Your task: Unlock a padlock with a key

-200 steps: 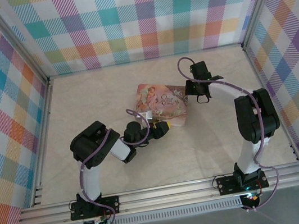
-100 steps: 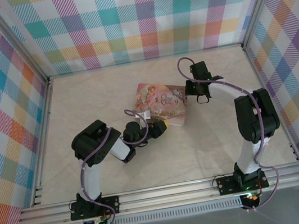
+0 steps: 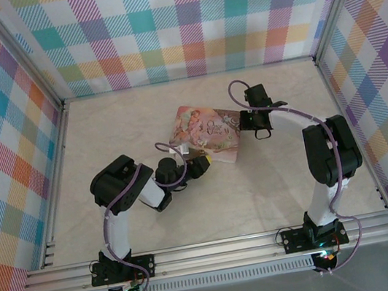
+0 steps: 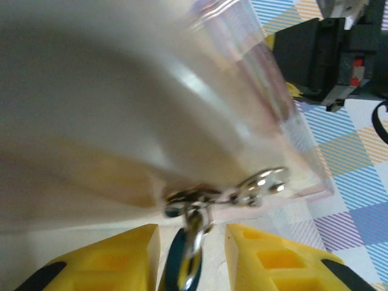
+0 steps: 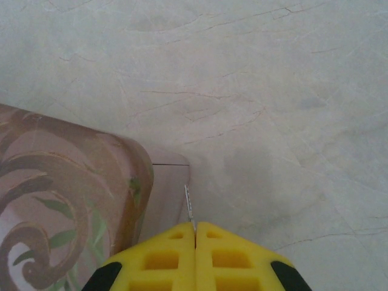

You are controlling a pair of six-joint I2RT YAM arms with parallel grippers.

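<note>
Left wrist: left end effector (image 4: 190, 235) spread around key (image 4: 180, 270); right end effector (image 5: 195, 233) closed.

Key (image 4: 180, 270): dark blue head, blurred, seen edge-on, joined to the ring just above it.
Ring (image 4: 193, 199): silvery, 1 loop linked to short shiny links, touching the pink box at its edge.

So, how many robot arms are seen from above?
2. The left arm bends from the near left toward the near edge of the pink box; the right arm reaches from the near right to its right corner.
</note>
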